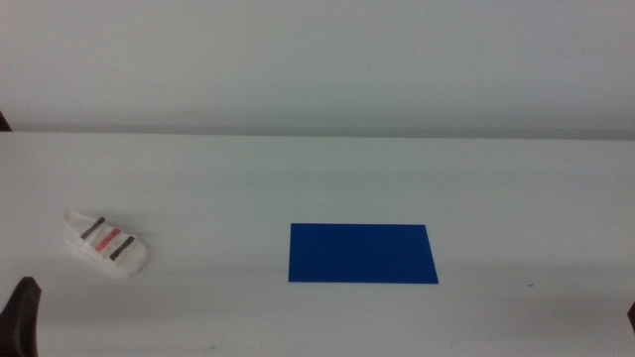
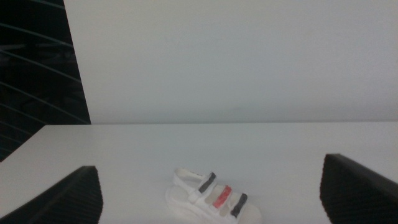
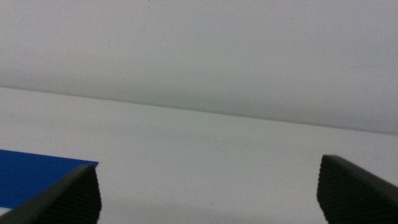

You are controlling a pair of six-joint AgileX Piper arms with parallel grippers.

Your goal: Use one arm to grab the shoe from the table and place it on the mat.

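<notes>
The little white shoe [image 1: 106, 244] lies on the white counter [image 1: 317, 188] over on the left side, well apart from the blue mat [image 1: 362, 253], which sits flat near the middle. The shoe is lying at a slant, with two dark straps and one red strap across its top. The left claw [image 2: 211, 196] is moving well above the counter, close to the shoe, and its two jaws are spread wide apart with nothing between them. The right claw [image 3: 208, 196] is spread wide too and holds nothing (the mat's corner shows just past one jaw). Nothing has been picked up yet. The shoe looks small and light, so it should lift easily. Its thick sole looks firm, so the sides of the sole around the middle seem the best place to pinch. The straps look soft and might bend or slip if squeezed.
</notes>
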